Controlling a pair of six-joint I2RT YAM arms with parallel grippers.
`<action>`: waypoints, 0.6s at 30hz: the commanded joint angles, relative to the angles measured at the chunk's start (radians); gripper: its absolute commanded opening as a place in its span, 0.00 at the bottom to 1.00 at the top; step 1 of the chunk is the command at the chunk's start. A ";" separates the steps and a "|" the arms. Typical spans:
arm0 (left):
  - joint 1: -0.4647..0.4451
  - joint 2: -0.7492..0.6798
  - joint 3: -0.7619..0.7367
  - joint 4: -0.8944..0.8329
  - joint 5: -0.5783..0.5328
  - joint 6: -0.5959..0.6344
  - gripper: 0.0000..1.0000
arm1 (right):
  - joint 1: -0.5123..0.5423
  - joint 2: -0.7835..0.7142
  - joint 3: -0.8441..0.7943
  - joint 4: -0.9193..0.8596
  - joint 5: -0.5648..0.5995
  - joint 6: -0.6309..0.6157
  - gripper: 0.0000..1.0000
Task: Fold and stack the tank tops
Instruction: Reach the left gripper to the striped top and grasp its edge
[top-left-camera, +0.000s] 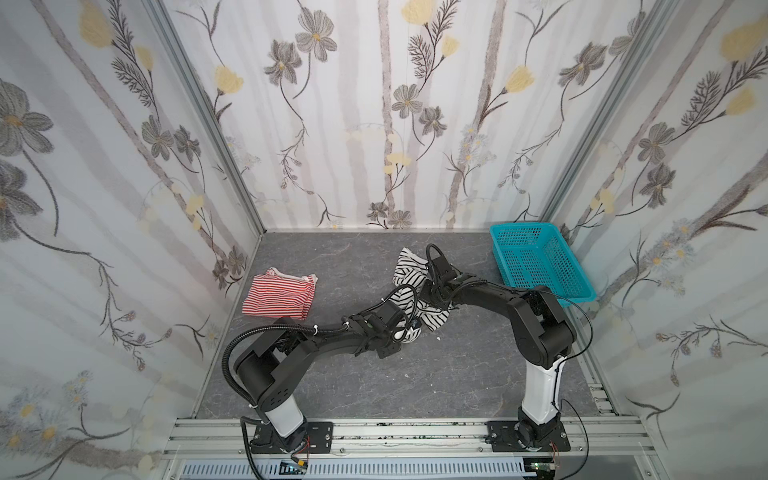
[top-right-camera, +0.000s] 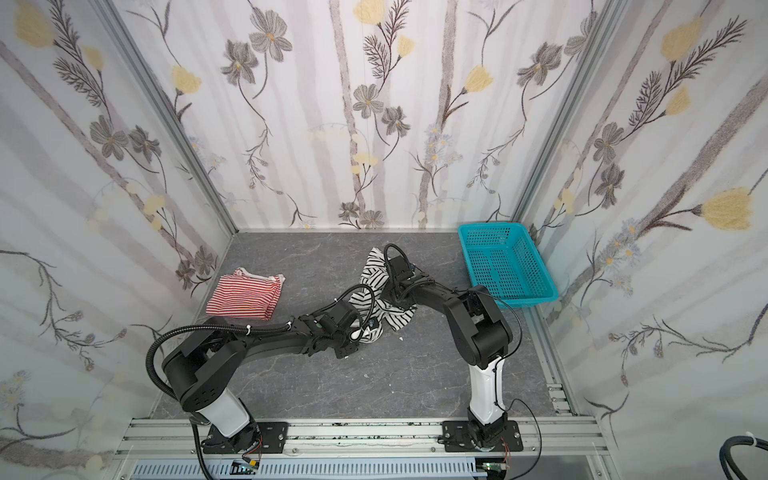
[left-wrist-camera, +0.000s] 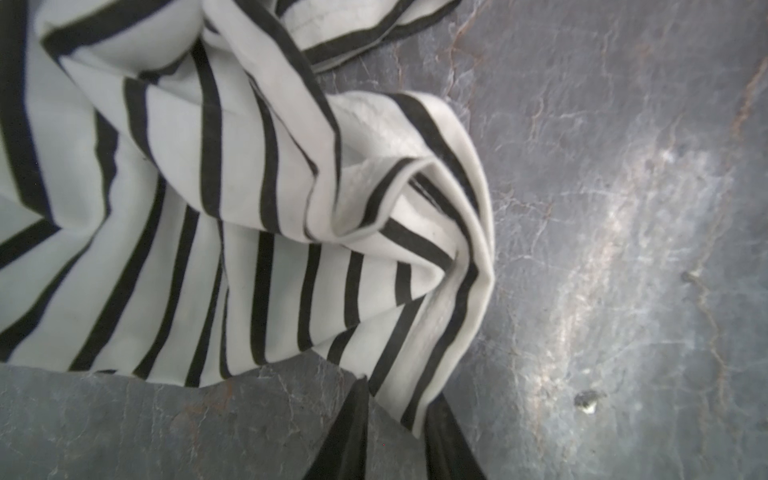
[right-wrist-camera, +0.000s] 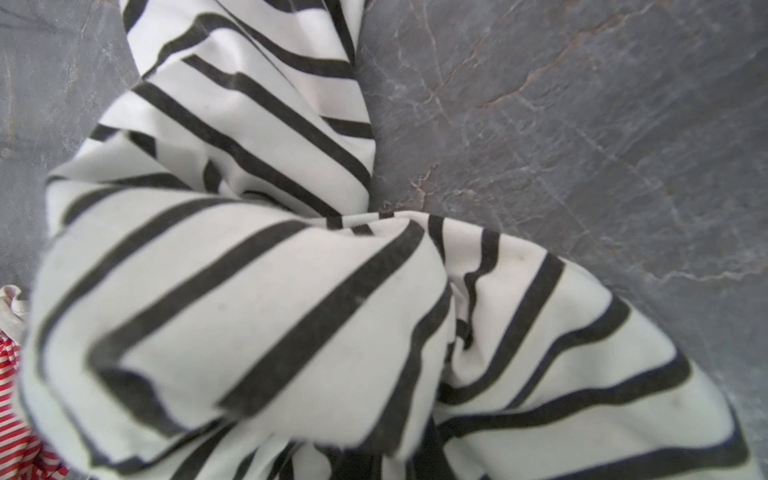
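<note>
Gray stone-look table (top-left-camera: 332, 374), floral walls around it. Red-and-white tank top (top-left-camera: 279, 296) lies folded at the far left. Black-and-white tank top (top-left-camera: 409, 274) sits crumpled mid-table, partly lifted. Left gripper (left-wrist-camera: 399, 405) pinches its near corner, jaws nearly together on the fabric. Right gripper (top-left-camera: 431, 293) is clamped on bunched fabric farther back. Teal basket (top-left-camera: 536, 262) sits far right.

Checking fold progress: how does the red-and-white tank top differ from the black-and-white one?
The red-and-white tank top lies folded flat at the left in both top views; the black-and-white tank top is crumpled mid-table between the arms. The red-and-white top's stripes are finer and closer than the black-and-white top's. Both are striped on white.
</note>
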 joint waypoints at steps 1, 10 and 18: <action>-0.001 -0.004 -0.002 -0.007 0.013 0.009 0.12 | 0.002 -0.017 0.002 0.033 -0.004 0.009 0.00; 0.030 -0.069 0.004 -0.030 0.064 -0.026 0.00 | 0.002 -0.086 -0.018 0.034 -0.005 -0.022 0.16; 0.094 -0.222 0.019 -0.145 0.111 -0.033 0.00 | 0.009 -0.282 -0.094 0.012 -0.003 -0.071 0.57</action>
